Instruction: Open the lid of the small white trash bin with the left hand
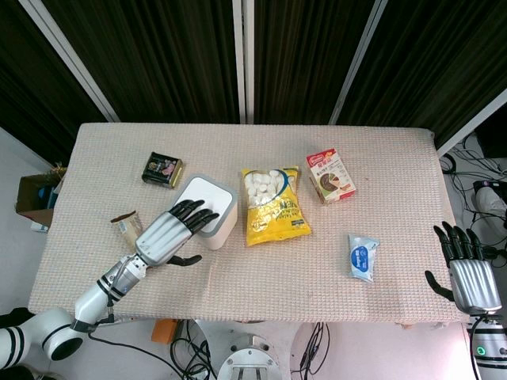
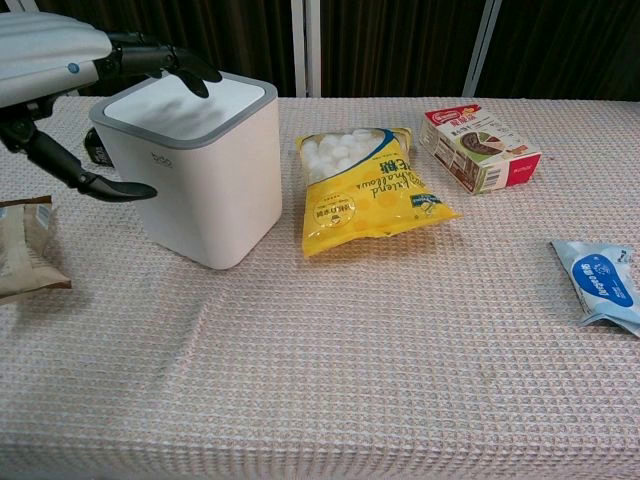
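The small white trash bin (image 1: 215, 212) (image 2: 200, 180) stands on the left half of the table, its grey-rimmed lid (image 2: 190, 106) lying flat and closed. My left hand (image 1: 173, 232) (image 2: 95, 65) reaches in from the left with its dark fingers (image 1: 195, 214) spread over the lid's near edge. The thumb (image 2: 100, 185) hangs beside the bin's left wall. It holds nothing. My right hand (image 1: 467, 267) hovers at the table's right front corner, fingers apart and empty; the chest view does not show it.
A yellow marshmallow bag (image 1: 274, 204) (image 2: 368, 188) lies just right of the bin. A red-and-white box (image 1: 330, 176) (image 2: 478, 148), a blue-white packet (image 1: 363, 257) (image 2: 602, 282), a dark tin (image 1: 162, 169) and a brown snack pack (image 1: 127, 225) (image 2: 24, 250) also lie on the cloth.
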### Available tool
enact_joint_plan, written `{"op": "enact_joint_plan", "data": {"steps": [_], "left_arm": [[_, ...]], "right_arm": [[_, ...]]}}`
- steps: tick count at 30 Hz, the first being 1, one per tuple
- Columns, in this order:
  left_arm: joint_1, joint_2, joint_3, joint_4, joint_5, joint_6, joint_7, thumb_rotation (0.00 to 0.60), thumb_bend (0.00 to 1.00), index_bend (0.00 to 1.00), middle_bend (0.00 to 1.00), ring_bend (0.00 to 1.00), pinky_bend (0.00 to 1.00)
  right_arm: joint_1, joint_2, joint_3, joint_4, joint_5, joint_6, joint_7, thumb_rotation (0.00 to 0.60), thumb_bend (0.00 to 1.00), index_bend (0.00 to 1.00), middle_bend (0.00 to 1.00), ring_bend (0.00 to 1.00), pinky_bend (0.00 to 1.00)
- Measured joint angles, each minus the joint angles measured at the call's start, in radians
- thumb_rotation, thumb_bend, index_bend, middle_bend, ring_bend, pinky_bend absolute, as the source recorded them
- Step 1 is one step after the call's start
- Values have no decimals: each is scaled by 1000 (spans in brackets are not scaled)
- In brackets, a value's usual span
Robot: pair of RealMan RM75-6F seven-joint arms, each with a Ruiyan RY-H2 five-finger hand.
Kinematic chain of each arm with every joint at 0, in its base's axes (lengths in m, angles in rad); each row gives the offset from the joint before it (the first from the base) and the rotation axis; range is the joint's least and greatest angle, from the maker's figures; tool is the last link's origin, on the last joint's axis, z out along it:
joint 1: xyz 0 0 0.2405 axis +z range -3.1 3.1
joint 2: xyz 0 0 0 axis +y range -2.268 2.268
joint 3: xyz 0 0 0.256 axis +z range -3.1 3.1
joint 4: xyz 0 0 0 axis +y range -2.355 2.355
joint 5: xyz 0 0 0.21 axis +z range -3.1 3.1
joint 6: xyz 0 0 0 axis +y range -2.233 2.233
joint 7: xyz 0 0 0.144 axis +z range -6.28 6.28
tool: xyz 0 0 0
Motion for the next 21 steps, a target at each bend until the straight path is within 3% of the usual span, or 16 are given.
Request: {"op": "enact_joint_plan", "data": {"steps": [18,21], "left_arm": [[-10,-1,22,23,0,29,-11,438,209,128,191,98,187],[-10,0,23,21,-1,33,-11,436,209,132,232,98,187]], "right_arm": [[3,-18,10,4,19,-4,-20,600,243,0,0,0,0],[2,-18,10,4,18,-2,-21,600,243,0,0,0,0]]}}
